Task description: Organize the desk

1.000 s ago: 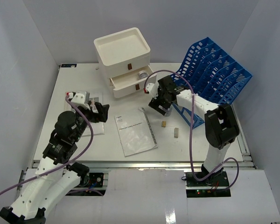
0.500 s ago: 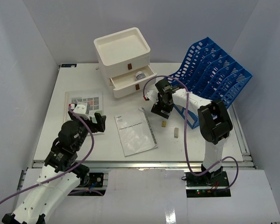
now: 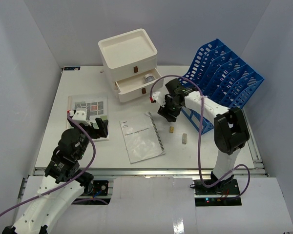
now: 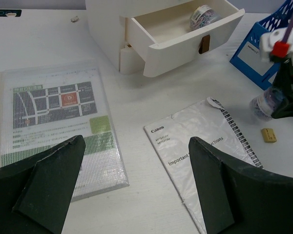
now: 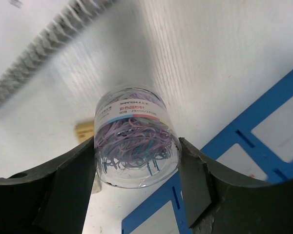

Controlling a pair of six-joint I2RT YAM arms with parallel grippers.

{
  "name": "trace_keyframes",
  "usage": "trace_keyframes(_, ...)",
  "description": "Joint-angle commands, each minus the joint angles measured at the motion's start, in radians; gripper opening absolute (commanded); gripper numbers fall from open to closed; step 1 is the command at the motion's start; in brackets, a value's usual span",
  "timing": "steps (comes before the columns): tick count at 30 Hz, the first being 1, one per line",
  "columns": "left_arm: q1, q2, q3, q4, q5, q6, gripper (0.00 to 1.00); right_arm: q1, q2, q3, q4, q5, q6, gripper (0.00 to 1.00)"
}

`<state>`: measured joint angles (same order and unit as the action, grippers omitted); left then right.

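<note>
The desk [image 3: 78,83] is a wide white tabletop. My right gripper [image 3: 169,111] is shut on a clear jar of coloured paper clips [image 5: 134,141], held beside the foot of the blue file rack [image 3: 224,78]. The jar also shows in the left wrist view [image 4: 264,104]. My left gripper [image 3: 100,127] is open and empty above the desk. Its fingertips straddle the gap between a laminated map sheet [image 4: 53,122] and a Canon manual [image 4: 205,131].
A white three-drawer box [image 3: 129,53] stands at the back. Its middle drawer [image 3: 136,84] is open with a tape roll [image 4: 202,14] inside. A tan eraser [image 3: 171,129] and a grey one [image 3: 184,138] lie right of the manual [image 3: 140,140].
My left gripper has pulled back toward the near edge. My right gripper has turned slightly and stays about where it was.
</note>
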<state>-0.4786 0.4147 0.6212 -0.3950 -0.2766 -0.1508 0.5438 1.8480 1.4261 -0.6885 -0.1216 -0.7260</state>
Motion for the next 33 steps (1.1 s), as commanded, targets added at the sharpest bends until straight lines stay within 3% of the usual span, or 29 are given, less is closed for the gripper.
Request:
trace_keyframes(1, 0.005, 0.001, -0.003, -0.007, -0.019, -0.009, 0.98, 0.004, -0.14, 0.176, -0.016, -0.26, 0.03, 0.28)
trace_keyframes(5, 0.005, 0.02, -0.003, -0.01, -0.024, -0.007, 0.98, 0.008, -0.116, 0.35, 0.01, -0.396, 0.116, 0.27)
trace_keyframes(9, 0.005, 0.029, -0.005, -0.011, -0.031, -0.009, 0.98, 0.012, -0.023, 0.499, 0.076, -0.424, 0.233, 0.27)
trace_keyframes(20, 0.004, 0.074, -0.005, -0.013, -0.039, -0.01, 0.98, 0.022, 0.195, 0.652, 0.35, -0.277, 0.391, 0.29)
trace_keyframes(24, 0.004, 0.087, -0.005, -0.015, -0.044, -0.009, 0.98, 0.024, 0.247, 0.655, 0.405, -0.26, 0.396, 0.41)
trace_keyframes(26, 0.005, 0.091, -0.005, -0.015, -0.046, -0.009, 0.98, 0.025, 0.268, 0.649, 0.43, -0.223, 0.397, 0.7)
trace_keyframes(29, 0.005, 0.095, -0.005, -0.016, -0.047, -0.007, 0.98, 0.024, 0.255, 0.613, 0.449, -0.214, 0.385, 0.92)
trace_keyframes(33, 0.005, 0.093, -0.003, -0.015, -0.042, -0.008, 0.98, 0.022, 0.206, 0.56, 0.483, -0.211, 0.383, 0.9)
